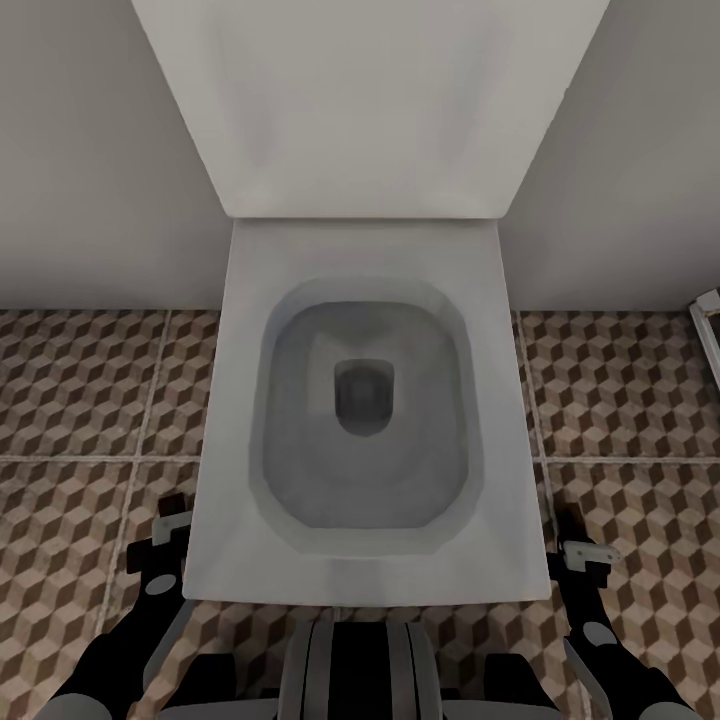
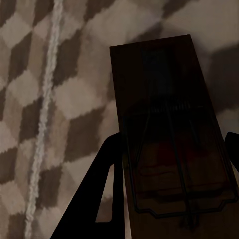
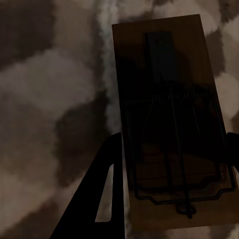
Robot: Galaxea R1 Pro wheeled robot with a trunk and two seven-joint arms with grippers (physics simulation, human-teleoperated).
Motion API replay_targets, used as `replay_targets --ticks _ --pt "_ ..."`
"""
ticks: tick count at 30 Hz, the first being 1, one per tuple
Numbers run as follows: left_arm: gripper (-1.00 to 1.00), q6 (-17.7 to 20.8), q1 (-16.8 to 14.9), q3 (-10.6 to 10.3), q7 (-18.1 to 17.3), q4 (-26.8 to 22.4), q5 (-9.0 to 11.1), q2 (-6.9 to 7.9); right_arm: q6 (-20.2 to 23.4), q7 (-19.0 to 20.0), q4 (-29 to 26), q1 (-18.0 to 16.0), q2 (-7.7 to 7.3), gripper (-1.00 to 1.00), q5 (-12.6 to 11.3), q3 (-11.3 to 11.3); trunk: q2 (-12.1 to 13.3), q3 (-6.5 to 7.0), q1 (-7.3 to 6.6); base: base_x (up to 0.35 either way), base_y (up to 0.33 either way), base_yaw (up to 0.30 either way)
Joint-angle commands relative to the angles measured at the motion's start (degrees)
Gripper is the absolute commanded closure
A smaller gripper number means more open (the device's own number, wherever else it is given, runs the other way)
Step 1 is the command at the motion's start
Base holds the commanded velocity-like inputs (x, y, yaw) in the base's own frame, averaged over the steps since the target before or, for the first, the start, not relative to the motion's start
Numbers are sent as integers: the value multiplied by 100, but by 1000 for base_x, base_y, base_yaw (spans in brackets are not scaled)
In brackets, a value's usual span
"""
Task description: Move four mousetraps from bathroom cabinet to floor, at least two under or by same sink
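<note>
Two mousetraps held, one (image 2: pixel 169 134) pinched in left gripper (image 2: pixel 172 149), other (image 3: pixel 172 119) in right gripper (image 3: pixel 172 149), over bathroom floor (image 1: pixel 80 400) flanking toilet (image 1: pixel 365 400) | Handling: light, stiff, flat; grip board edges, avoid wire bar.

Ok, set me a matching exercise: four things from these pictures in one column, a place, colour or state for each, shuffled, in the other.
Things:
1. toilet
2. left gripper
3. right gripper
4. bathroom floor

Descriptions:
A. cube-patterned tiles
B. white, lid raised against the wall
C. beside the bowl's left edge, holding a mousetrap
D. beside the bowl's right edge, holding another mousetrap

Pairs: 1-B, 2-C, 3-D, 4-A
</note>
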Motion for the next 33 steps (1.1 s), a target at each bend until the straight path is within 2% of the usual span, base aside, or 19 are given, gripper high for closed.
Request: replay_targets --ticks 1,14,21,33 --pt "100 13 -1 -44 56 -2 87 8 -23 -15 3 -3 -7 100 -54 46 -1 -3 0 0 0 0" --pt "100 13 -1 -21 57 -2 85 20 -23 -15 -1 -3 -7 100 -58 43 -1 -3 0 0 0 0" --pt "100 13 -1 238 49 -2 74 17 -23 -15 -5 -3 -7 100 -60 40 -1 -3 0 0 0 0" --pt "100 13 -1 280 31 -2 64 8 -25 -15 -6 -3 -7 100 -56 45 -1 -3 0 0 0 0"
